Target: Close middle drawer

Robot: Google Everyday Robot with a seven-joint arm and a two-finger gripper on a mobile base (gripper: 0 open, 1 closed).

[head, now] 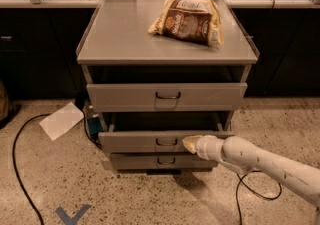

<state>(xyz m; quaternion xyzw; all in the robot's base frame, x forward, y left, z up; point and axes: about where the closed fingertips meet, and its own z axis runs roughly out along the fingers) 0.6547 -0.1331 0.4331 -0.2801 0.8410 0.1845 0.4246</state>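
Gripper (192,143) @ middle drawer (134,141), 1 of 3.

Even overhead light is spread across the cabinet top (125,34); deep shadow is cast beneath it; the gripper (191,143), at the middle drawer (135,141) front, is washed pale.

Legible text: none. Snack bag (187,19) on cabinet top (120,36): printing present, unreadable. Blue tape mark (72,214) on floor (40,184): no lettering. Gripper (190,143): at middle drawer (135,141) front, right of handle (166,142).
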